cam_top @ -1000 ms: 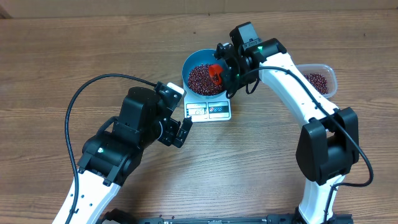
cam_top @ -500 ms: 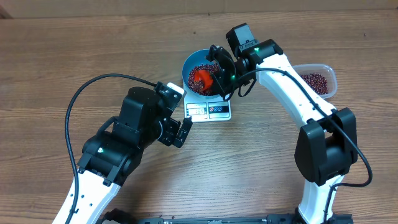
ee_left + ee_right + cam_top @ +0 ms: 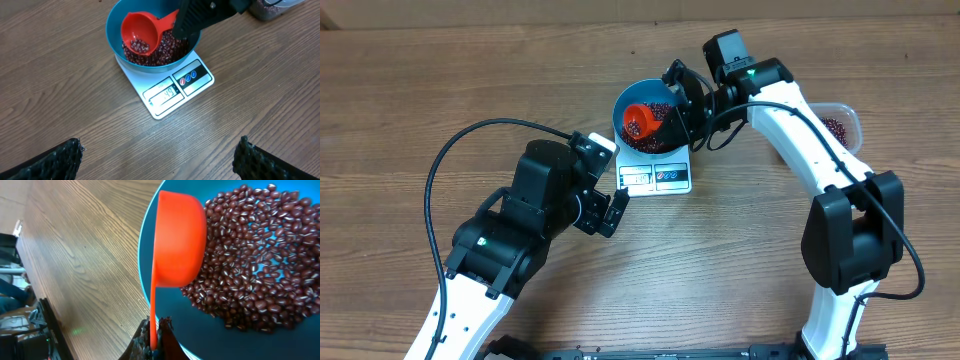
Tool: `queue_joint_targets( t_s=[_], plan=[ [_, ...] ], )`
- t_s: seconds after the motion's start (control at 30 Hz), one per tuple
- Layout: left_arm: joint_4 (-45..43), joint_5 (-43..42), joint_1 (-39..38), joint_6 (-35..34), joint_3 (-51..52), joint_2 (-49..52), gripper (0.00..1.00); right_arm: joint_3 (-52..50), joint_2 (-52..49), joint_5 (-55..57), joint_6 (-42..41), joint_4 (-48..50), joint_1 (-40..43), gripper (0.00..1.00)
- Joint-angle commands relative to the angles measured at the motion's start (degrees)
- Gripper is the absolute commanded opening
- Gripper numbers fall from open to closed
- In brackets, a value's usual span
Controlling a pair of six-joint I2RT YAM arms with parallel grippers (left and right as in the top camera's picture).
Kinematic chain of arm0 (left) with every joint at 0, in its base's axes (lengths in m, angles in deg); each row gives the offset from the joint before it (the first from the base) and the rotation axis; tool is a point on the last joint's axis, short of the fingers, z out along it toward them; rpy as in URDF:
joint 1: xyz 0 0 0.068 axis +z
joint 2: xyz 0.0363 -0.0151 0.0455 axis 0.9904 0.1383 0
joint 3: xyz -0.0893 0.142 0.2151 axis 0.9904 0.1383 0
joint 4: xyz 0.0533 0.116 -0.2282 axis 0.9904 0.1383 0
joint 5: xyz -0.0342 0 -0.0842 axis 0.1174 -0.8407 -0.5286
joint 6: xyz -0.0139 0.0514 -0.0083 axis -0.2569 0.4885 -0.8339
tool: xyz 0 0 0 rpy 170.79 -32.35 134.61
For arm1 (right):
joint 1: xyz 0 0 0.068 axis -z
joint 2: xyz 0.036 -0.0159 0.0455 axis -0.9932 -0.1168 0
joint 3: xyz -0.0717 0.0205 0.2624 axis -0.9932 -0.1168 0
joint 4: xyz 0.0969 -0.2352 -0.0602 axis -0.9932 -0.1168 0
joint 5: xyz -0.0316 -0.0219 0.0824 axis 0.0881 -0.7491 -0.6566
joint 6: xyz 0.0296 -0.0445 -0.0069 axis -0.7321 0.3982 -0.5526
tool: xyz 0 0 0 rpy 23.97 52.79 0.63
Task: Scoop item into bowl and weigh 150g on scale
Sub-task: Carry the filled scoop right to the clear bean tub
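- The right hand (image 3: 674, 108) is clamped tight on the thin handle of a bright orange-red plastic measuring scoop (image 3: 141, 34), its cup tipped on its side over the beans inside the bowl.
- A few small dark red-brown beans (image 3: 250, 265) sit in the tilted cup; the rest lie as a loose maroon layer across the floor of the round, deep blue bowl (image 3: 112, 25).
- The bowl stands on a small flat white kitchen scale (image 3: 175, 90). Its display is lit, but the digits are too small to read with confidence.
- The left hand (image 3: 607, 178) hovers wide open and empty just short of the scale, touching nothing.
- A clear plastic tub (image 3: 840, 125) holding more beans rests on the wooden table (image 3: 420, 80) behind the right arm.
- Judged from here, the beans are hard, smooth and free-running. They should pour readily and bounce or roll off if tipped fast, so a slow tilt suits the final grams.
- The scoop looks light and stiff; the handle, gripped near its end, is the sensible hold.
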Motion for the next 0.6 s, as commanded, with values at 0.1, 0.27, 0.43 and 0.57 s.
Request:
queue_joint_targets(
  t_s=[0.1, 0.27, 0.43, 0.57],
  plan=[
    [-0.2, -0.6, 0.2, 0.9, -0.5, -0.7, 1.00, -0.5, -0.6, -2.1, 0.0, 0.2, 1.4, 0.04],
    [-0.2, -0.6, 0.2, 0.9, -0.5, -0.7, 1.00, -0.5, -0.6, -2.1, 0.0, 0.2, 2.3, 0.03],
    [-0.2, -0.6, 0.2, 0.9, -0.5, -0.7, 1.00, -0.5, -0.6, -2.1, 0.0, -0.2, 3.0, 0.04],
    [-0.2, -0.6, 0.2, 0.9, -0.5, -0.7, 0.99, 0.7, 0.2, -2.1, 0.0, -3.3, 3.4, 0.04]
  ],
)
